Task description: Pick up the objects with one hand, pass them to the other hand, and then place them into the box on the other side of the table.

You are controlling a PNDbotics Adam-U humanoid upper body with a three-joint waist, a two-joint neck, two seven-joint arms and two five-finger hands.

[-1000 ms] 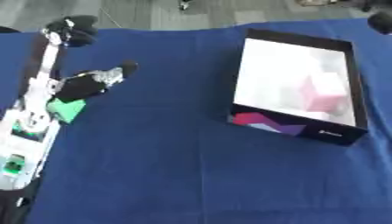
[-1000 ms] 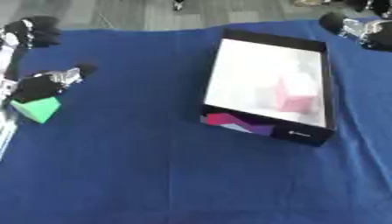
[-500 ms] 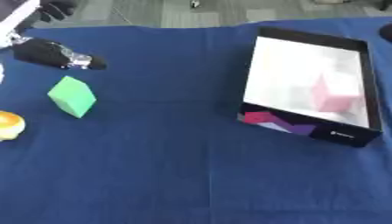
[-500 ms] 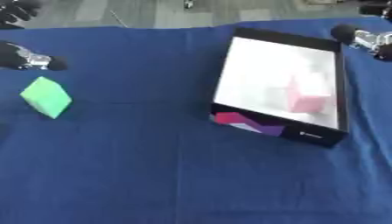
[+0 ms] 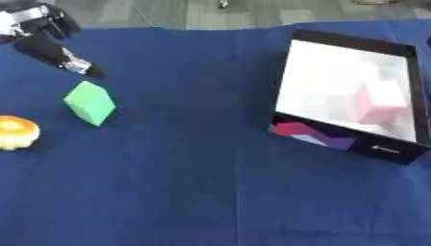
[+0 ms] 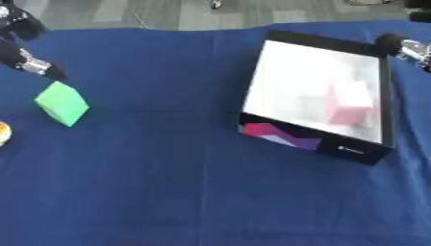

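Observation:
A green block lies tilted on the blue tablecloth at the left. My left hand is in the upper left corner, holding nothing; one straight finger points down at the block and ends just short of it. An orange and yellow round thing sits at the left edge, below the block. On the right stands the black box with a white inside, and a pink block lies in it. Only a bit of my right hand shows, at the box's far right corner.
The blue cloth covers the whole table. Grey floor shows beyond the far edge. A wide stretch of cloth lies between the green block and the box.
The camera has shifted. My left arm, which lay along the left side with its hand at the green block, has drawn back to the upper left. The orange thing has come into view.

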